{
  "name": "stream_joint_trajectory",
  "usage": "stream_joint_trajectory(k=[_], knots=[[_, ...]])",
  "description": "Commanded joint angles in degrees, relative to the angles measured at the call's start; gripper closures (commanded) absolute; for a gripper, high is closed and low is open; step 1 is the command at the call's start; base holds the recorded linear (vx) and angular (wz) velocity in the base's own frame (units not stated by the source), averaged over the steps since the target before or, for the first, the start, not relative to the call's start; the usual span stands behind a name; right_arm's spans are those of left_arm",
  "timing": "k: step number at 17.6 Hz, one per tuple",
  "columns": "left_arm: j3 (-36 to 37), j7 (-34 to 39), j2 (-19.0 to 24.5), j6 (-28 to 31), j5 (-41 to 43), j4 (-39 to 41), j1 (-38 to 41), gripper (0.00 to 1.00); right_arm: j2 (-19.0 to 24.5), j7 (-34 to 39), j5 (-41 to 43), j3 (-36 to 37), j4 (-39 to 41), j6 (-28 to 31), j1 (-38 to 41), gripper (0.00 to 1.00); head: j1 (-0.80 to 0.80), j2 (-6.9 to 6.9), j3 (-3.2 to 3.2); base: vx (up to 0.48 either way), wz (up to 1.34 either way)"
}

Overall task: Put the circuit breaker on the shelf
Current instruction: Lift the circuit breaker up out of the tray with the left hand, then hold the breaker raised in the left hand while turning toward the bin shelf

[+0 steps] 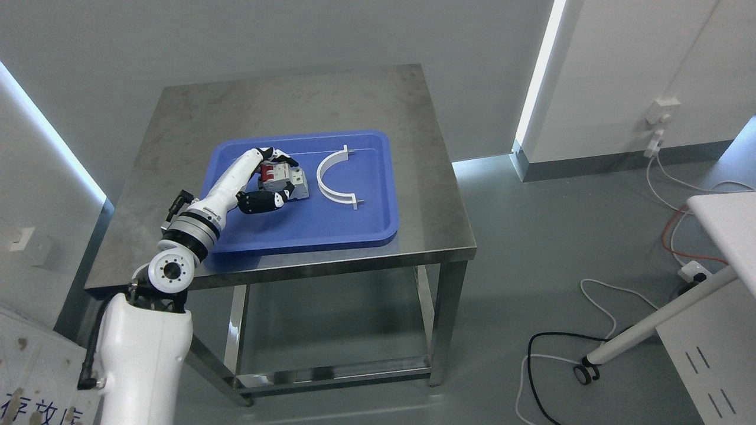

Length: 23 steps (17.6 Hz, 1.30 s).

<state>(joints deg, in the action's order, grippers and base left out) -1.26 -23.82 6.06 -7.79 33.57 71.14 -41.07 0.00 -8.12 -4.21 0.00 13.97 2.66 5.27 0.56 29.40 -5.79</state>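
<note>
A grey circuit breaker (287, 180) with a red part lies in a blue tray (331, 230) on a steel table (378, 100). My left hand (273, 180) reaches into the tray from the lower left, and its fingers (277, 156) and thumb (263, 202) curl around the breaker. I cannot tell whether the breaker is lifted off the tray floor. My right arm is out of view.
A white half-ring part (333, 177) lies in the tray just right of the breaker. A white stand on wheels (649, 327) and cables (596, 319) are on the floor at the right. A white board with print (35, 378) is at the lower left.
</note>
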Motion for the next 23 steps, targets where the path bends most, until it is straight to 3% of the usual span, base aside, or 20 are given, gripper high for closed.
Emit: stream_joint_trajectory(k=[1, 5, 9, 15, 23], knots=[[-15.0, 3.1, -5.1, -7.2, -2.3, -3.5, -5.3, 0.90, -1.0, 0.4, 0.0, -1.1, 0.0, 1.9, 0.0, 0.00, 0.00, 0.00, 0.00, 0.000, 0.00], [-17.0, 12.6, -5.1, -9.2, -17.9, 0.5, -6.0, 0.88, -1.0, 0.3, 0.0, -1.1, 0.0, 1.9, 0.0, 0.00, 0.00, 0.00, 0.00, 0.000, 0.00], [-15.6, 26.5, -5.1, -11.5, -19.0, 6.2, -1.4, 0.86, -1.0, 0.4, 0.0, -1.1, 0.0, 1.9, 0.0, 0.00, 0.00, 0.00, 0.00, 0.000, 0.00], [-13.8, 26.3, -5.1, -11.2, -19.7, 15.5, 4.9, 0.87, -1.0, 0.3, 0.0, -1.1, 0.0, 1.8, 0.0, 0.00, 0.00, 0.00, 0.00, -0.007, 0.00], [-13.7, 26.3, -5.1, -11.1, -20.8, 16.2, 4.9, 0.87, -1.0, 0.3, 0.0, -1.1, 0.0, 1.9, 0.0, 0.00, 0.00, 0.00, 0.00, -0.166, -0.09]])
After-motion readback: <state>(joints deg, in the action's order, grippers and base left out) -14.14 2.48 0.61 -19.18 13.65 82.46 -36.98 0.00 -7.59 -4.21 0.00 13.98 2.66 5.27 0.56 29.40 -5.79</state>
